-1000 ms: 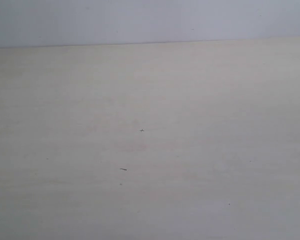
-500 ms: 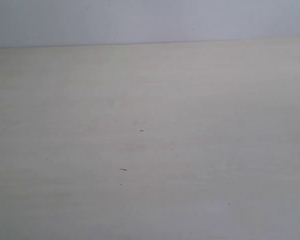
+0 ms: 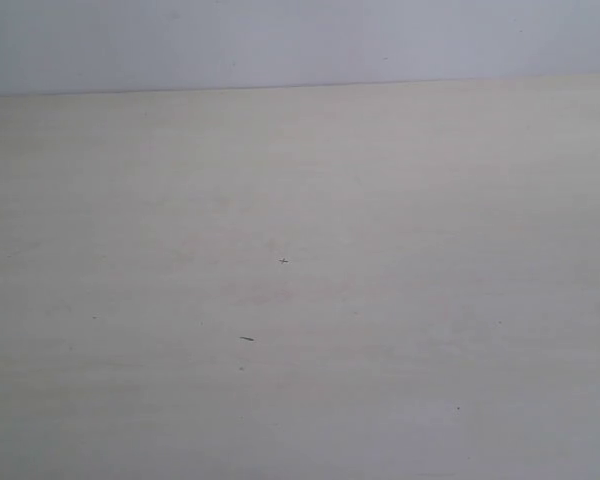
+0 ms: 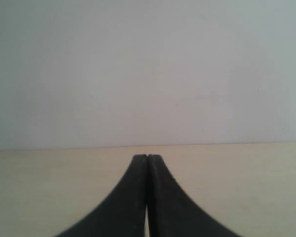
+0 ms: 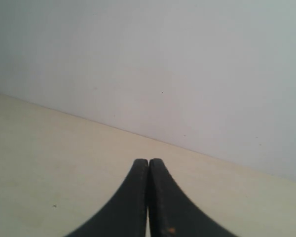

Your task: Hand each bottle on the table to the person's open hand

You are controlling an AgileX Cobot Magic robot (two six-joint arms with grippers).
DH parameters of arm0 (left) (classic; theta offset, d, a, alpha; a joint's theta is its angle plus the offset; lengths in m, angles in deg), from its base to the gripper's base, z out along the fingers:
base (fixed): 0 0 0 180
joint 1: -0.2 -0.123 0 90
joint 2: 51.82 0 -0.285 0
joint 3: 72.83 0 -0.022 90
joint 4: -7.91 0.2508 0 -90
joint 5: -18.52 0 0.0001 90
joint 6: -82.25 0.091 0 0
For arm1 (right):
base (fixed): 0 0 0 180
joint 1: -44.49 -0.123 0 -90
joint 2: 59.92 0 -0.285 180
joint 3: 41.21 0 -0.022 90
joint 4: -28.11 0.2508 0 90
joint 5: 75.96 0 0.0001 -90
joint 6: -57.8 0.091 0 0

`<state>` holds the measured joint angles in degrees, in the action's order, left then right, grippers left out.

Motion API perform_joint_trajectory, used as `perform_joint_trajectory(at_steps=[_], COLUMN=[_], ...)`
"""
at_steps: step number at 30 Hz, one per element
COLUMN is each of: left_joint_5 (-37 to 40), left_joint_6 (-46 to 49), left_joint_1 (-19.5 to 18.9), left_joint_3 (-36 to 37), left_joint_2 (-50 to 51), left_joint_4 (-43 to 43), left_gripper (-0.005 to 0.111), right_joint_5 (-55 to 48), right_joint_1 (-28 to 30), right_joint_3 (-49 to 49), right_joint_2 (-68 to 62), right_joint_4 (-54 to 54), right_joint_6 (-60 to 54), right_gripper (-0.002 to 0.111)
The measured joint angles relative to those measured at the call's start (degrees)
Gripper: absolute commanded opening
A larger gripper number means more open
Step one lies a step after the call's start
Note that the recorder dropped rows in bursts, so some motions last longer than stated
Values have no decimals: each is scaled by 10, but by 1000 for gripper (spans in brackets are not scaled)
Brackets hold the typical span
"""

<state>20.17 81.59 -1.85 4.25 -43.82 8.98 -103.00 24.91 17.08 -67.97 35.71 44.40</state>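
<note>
Nothing readable is showing from where I'm standing: the table (image 3: 400, 200) is carrying only tiny dark specks (image 3: 283, 261), and the wall (image 3: 280, 40) is showing blank.

— What do you have in front of you?
— You are looking at the table (image 3: 400, 200): a wide, flat, pale beige top, matte and level, filling nearly the whole exterior view.
— Any marks on it?
— You can find a tiny cross-shaped speck (image 3: 283, 261) near the middle, a short dark streak (image 3: 246, 339) below it and slightly left, and a fainter dot (image 3: 457, 408) towards the lower right. The top ends in a straight line high in that view.
</note>
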Motion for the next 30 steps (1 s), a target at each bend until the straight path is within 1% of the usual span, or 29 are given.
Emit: perform_joint_trajectory(at_steps=[2,5,9,12,17,20,30], left_joint_5=[0,0,0,0,0,0,0], left_joint_6=[0,0,0,0,0,0,0], left_joint_1=[0,0,0,0,0,0,0], left_joint_3=[0,0,0,0,0,0,0], left_joint_2=[0,0,0,0,0,0,0], left_joint_4=[0,0,0,0,0,0,0], left_gripper=[0,0,0,0,0,0,0], right_joint_5=[13,86,208,257,276,276,253], right_joint_1=[0,7,45,72,112,128,134], right_joint_3=[5,42,118,159,185,187,187], right_joint_2=[0,0,0,0,0,0,0], right_joint_4=[-8,-43,-55,-56,-56,-56,-56], right_joint_6=[-7,-10,-10,-3,67,83,85], right_gripper=[0,0,0,0,0,0,0])
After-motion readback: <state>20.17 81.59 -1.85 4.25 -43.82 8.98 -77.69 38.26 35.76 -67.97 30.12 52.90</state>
